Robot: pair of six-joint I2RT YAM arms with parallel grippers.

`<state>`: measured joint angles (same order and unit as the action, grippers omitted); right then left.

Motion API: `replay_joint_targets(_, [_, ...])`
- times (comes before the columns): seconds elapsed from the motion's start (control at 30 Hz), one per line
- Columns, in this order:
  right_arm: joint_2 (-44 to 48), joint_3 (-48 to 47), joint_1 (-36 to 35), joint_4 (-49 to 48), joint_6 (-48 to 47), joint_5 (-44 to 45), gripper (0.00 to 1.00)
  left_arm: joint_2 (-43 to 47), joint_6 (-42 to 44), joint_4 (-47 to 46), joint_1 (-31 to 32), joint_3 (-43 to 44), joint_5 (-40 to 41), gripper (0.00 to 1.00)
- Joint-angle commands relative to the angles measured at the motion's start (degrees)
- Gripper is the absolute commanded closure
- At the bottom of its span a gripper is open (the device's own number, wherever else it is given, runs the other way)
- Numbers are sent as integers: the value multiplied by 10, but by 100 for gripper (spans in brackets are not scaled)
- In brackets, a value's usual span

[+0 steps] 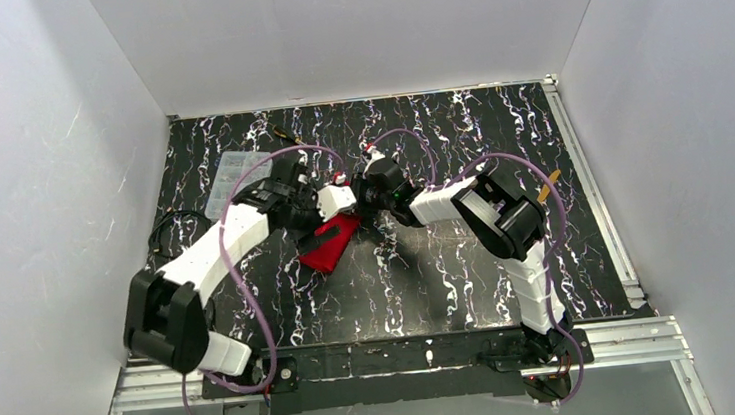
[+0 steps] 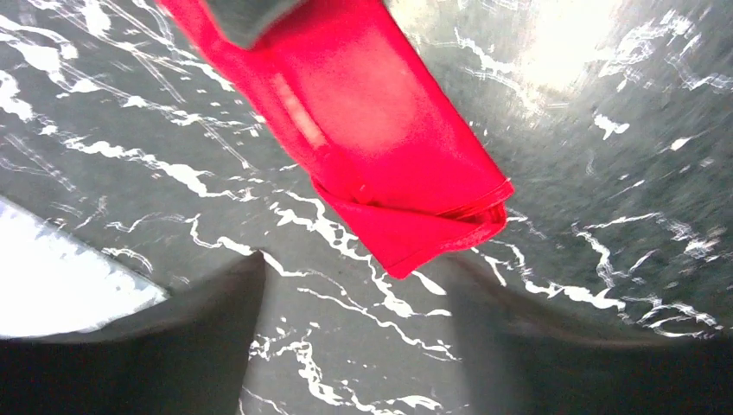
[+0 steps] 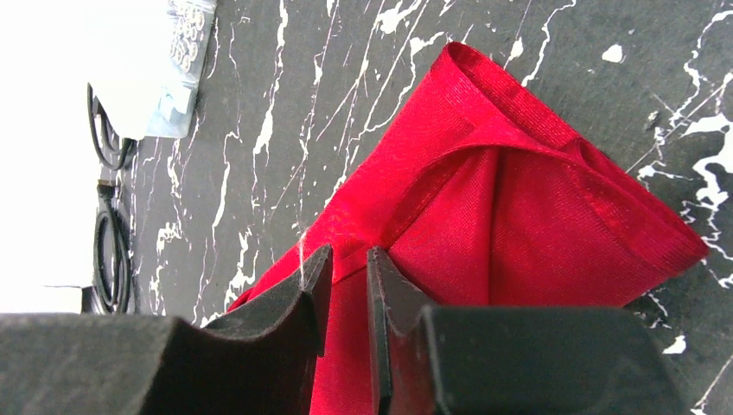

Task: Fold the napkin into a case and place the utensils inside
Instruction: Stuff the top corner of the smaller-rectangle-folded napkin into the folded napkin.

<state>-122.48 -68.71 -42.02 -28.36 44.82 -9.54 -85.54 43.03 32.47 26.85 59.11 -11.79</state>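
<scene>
Though the napkin (image 2: 380, 130) is folded, no utensils are inserted.
Left end effector (image 2: 356, 264) is spread wide short of it; right end effector (image 3: 347, 259) is narrowed over it, grip unclear.

Bright even light, glare on table (image 2: 570, 43) (left wrist blurred)

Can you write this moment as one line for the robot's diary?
napkin: folded narrow | left claw: open, off napkin | right claw: narrow gap, over napkin, grip unclear
</scene>
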Motion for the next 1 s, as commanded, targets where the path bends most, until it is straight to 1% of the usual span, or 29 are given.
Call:
replay_joint_targets(0.0, [-1,21,-8,111,-16,36,69,92,23,50,-11,25,-22,3])
replay_joint_targets(0.1, [2,24,-12,109,-13,44,69,83,20,78,-15,9,-25,2])
replay_joint_targets(0.17, [4,24,-16,109,-15,46,69,64,49,145,-19,29,-77,2])
replay_joint_targets(0.2, [4,24,-16,109,-15,46,69,68,45,147,-20,25,-93,2])
replay_joint_targets(0.27, [7,24,-17,111,-14,50,69,96,3,94,-11,-10,-91,2])
replay_joint_targets(0.4, [8,25,-18,112,1,61,67,142,-87,-21,43,-91,-22,2])
replay_joint_targets(0.5, [5,20,-18,117,7,66,66,145,-127,-85,89,-130,17,2])
replay_joint_targets(0.57, [6,18,-19,124,9,71,66,121,-144,-101,104,-134,35,2])
replay_joint_targets(0.7, [18,29,-20,122,12,86,67,76,-177,-137,106,-141,70,2])
replay_joint_targets(0.87, [25,43,-21,110,18,86,67,56,-215,-158,106,-141,73,2])
replay_joint_targets(0.97, [25,46,-22,106,19,84,67,44,-219,-166,106,-148,83,2])
